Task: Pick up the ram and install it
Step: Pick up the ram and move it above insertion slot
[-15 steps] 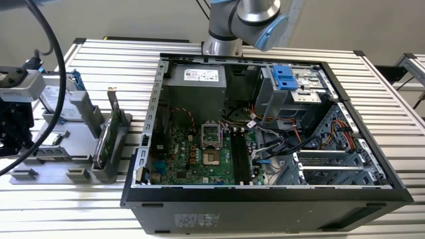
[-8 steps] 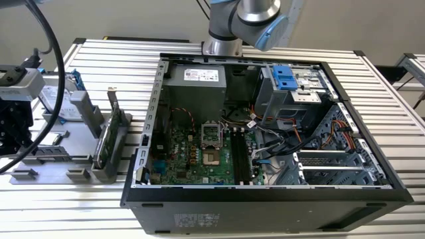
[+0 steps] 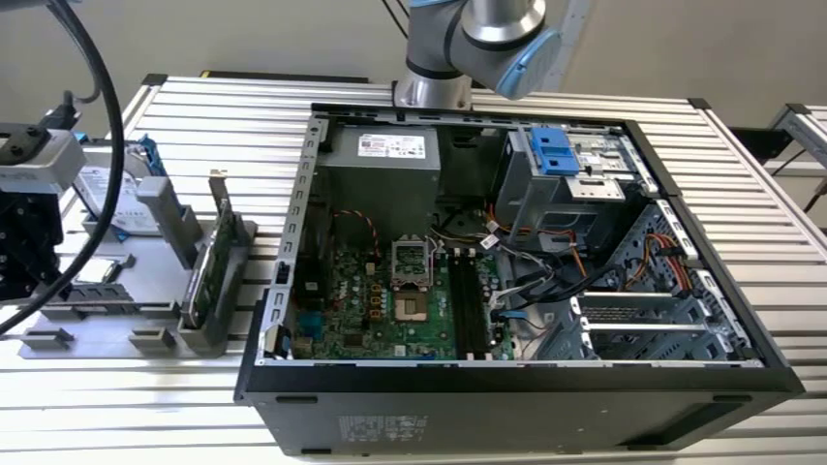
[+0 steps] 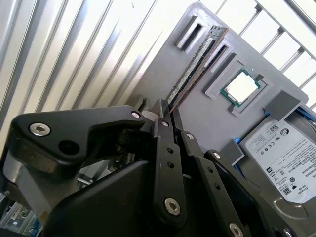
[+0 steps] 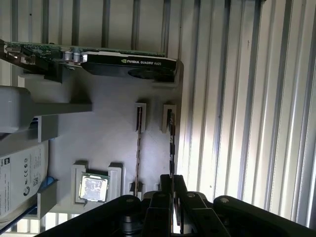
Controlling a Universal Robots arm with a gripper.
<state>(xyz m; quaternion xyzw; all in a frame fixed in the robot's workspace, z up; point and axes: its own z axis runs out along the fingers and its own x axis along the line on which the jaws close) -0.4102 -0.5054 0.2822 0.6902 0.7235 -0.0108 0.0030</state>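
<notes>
The ram (image 5: 171, 143) is a thin dark stick held on edge in my gripper above the slots of a grey fixture tray (image 5: 98, 138). The second wrist view has the ram (image 4: 197, 57) running away from my fingertips. My gripper (image 5: 173, 180) sits at the stick's near end with its black fingers (image 4: 160, 118) drawn close together on either side of it. A second thin stick (image 5: 138, 143) stands parallel beside it. In the exterior view the motherboard's black slots (image 3: 472, 305) lie inside the open computer case (image 3: 517, 378), far to the exterior view's right of the tray (image 3: 130, 291).
The tray holds a green graphics card (image 5: 123, 61) on edge, a processor chip (image 4: 240, 89) and a silver hard drive (image 4: 284, 158). Ribbed aluminium table slats (image 5: 247, 98) run beside the tray. Black cables (image 3: 91, 58) hang over the exterior view's left.
</notes>
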